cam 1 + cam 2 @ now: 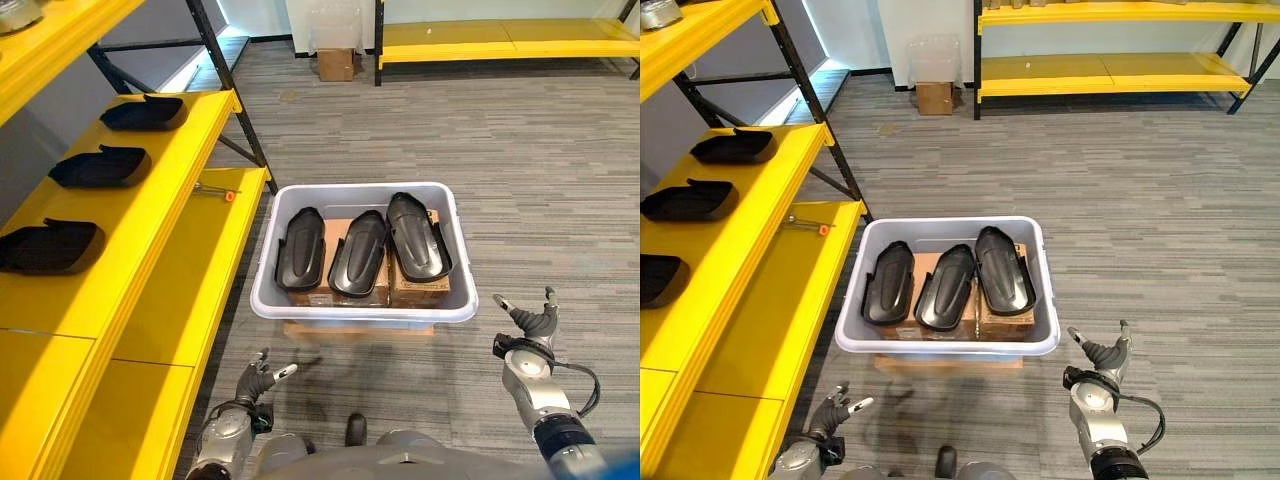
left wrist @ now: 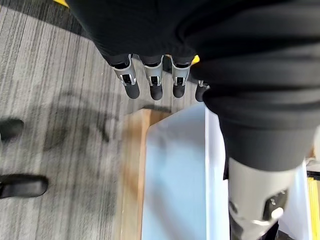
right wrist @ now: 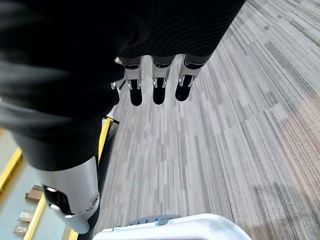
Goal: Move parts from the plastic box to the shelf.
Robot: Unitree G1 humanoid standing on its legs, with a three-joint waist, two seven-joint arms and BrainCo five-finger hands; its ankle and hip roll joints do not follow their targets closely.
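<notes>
A grey plastic box (image 1: 360, 310) stands on the carpet on a low wooden board. Three black moulded parts (image 1: 362, 252) lie side by side in it on cardboard boxes. Three more black parts (image 1: 100, 166) rest in a row on the yellow shelf (image 1: 150, 230) at the left. My left hand (image 1: 255, 380) hangs open near the box's near left corner, holding nothing. Open too, my right hand (image 1: 530, 322) is near the box's near right corner, apart from it. The left wrist view shows straight fingers (image 2: 152, 80) above the box rim (image 2: 175, 170).
A lower yellow shelf level (image 1: 215, 260) holds a small orange-tipped tool (image 1: 218, 191). A cardboard box (image 1: 336, 62) stands at the far wall beside another yellow rack (image 1: 500, 42). Grey carpet spreads to the right of the plastic box.
</notes>
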